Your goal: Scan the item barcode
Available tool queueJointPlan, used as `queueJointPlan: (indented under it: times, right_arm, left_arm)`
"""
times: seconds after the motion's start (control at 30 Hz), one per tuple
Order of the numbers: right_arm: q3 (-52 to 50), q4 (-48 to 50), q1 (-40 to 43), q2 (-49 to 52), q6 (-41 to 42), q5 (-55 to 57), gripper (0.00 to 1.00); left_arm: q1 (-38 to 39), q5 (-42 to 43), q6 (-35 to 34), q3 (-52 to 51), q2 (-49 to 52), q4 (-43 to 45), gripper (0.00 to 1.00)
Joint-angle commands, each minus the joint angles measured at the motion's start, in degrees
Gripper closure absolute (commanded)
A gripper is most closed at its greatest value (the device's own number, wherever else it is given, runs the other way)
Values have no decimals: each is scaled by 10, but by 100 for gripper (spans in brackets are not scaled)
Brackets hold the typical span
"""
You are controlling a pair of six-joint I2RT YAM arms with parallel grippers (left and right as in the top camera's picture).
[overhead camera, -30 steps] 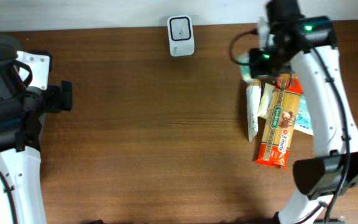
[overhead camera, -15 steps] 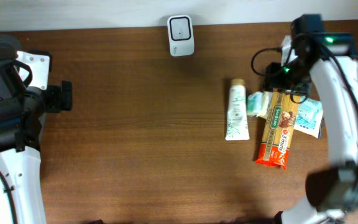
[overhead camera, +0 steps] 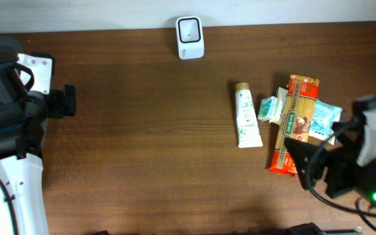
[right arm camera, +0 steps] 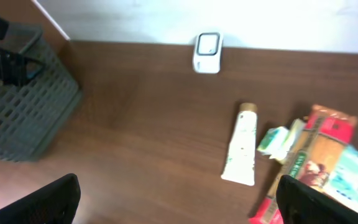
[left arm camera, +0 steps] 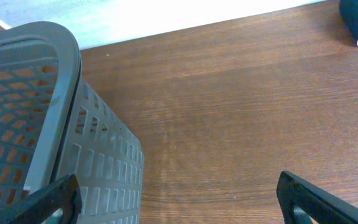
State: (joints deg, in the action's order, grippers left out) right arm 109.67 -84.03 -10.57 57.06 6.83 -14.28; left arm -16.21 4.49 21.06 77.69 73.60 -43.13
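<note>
The white barcode scanner (overhead camera: pixel 190 38) stands at the table's back edge and also shows in the right wrist view (right arm camera: pixel 207 52). A white tube (overhead camera: pixel 245 124) with a tan cap lies flat, left of a pile holding a red-and-yellow pasta pack (overhead camera: pixel 294 124) and small green and teal packets. My right gripper (overhead camera: pixel 309 171) hovers open and empty near the table's front, just below the pile. From its wrist camera (right arm camera: pixel 179 199) the tube (right arm camera: pixel 242 144) lies ahead. The left gripper (overhead camera: pixel 68 102) stays open and empty at the far left.
A grey slotted basket (left arm camera: pixel 42 124) sits right by my left gripper (left arm camera: pixel 178 202), and it shows at the left of the right wrist view (right arm camera: pixel 23 106). Bare brown wood stretches between the basket, the scanner and the tube.
The right gripper opened and let go of the tube, which now lies on the table. The right arm pulled back from the back right to the front right. The left arm stayed still.
</note>
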Motion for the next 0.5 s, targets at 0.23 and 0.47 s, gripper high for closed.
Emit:
queueJointPlan:
  times: [0.23, 0.47]
  right_arm:
    - [-224, 167, 51, -93, -24, 141, 1]
    - [-643, 537, 99, -342, -24, 83, 1]
  left_arm:
    - [-2, 6, 7, 2, 0, 1, 1]
    - [-2, 6, 7, 2, 0, 1, 1]
